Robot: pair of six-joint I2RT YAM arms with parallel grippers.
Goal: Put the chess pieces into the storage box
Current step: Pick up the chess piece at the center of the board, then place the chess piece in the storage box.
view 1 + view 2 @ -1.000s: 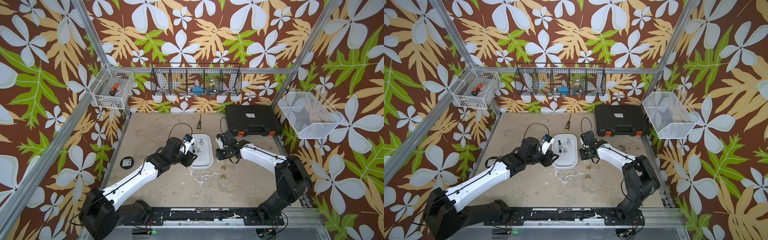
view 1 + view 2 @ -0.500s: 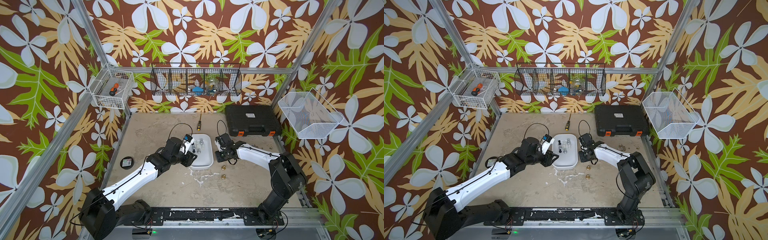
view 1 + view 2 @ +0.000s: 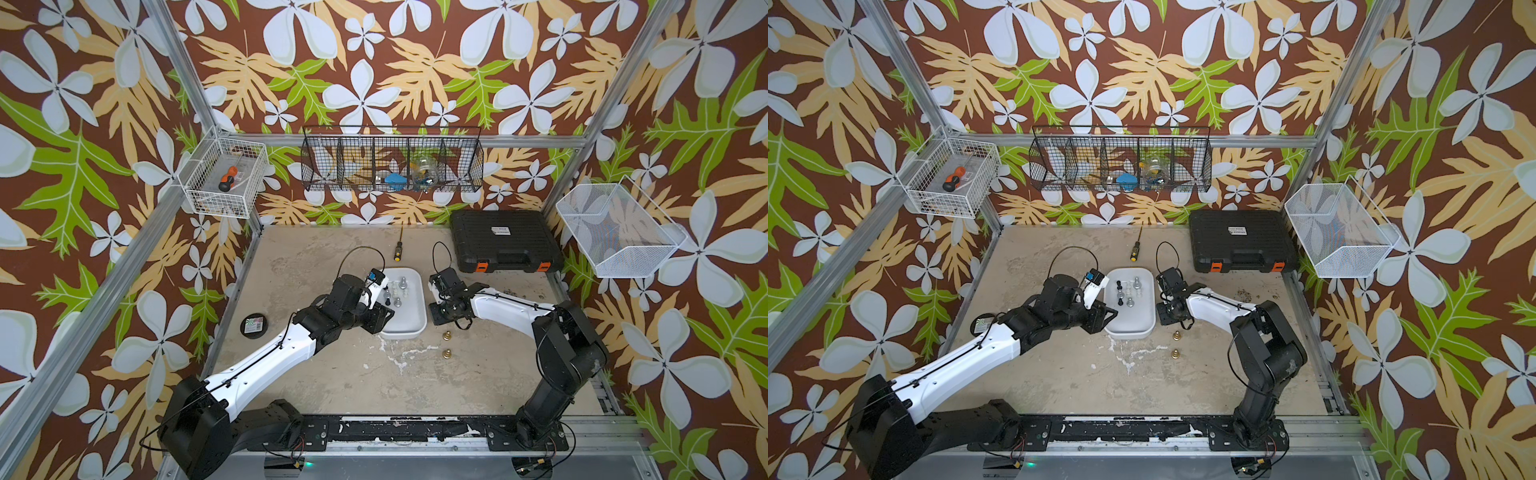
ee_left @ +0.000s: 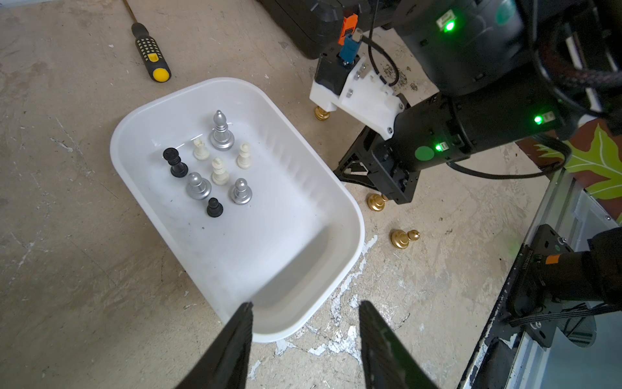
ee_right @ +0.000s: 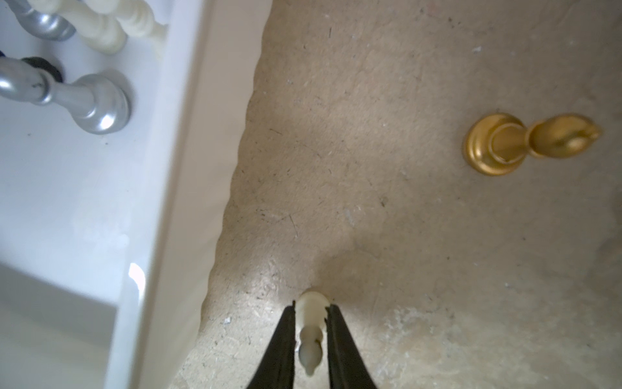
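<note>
The white storage box [image 3: 405, 330] [image 3: 1128, 331] sits mid-table and holds several chess pieces in silver, cream and black, such as a silver one [image 4: 221, 131]. Two gold pieces [image 3: 446, 335] [image 3: 446, 353] stand on the table right of the box, and a third gold one [image 4: 322, 113] shows behind the right arm. My right gripper [image 5: 312, 304] is shut on a small cream-white piece [image 5: 309, 350], low over the table just beside the box wall [image 5: 188, 134]. My left gripper [image 4: 306, 310] hangs open and empty over the box's near end.
A yellow-tipped screwdriver [image 3: 398, 248] lies behind the box. A black case with orange latches [image 3: 505, 241] stands at the back right. A black round disc [image 3: 253, 325] lies at the left. Wire baskets [image 3: 226, 183] [image 3: 392, 164] [image 3: 619, 232] hang on the walls.
My right gripper has lowered a little and closed on the cream-white piece. The left arm has stayed where it was.
</note>
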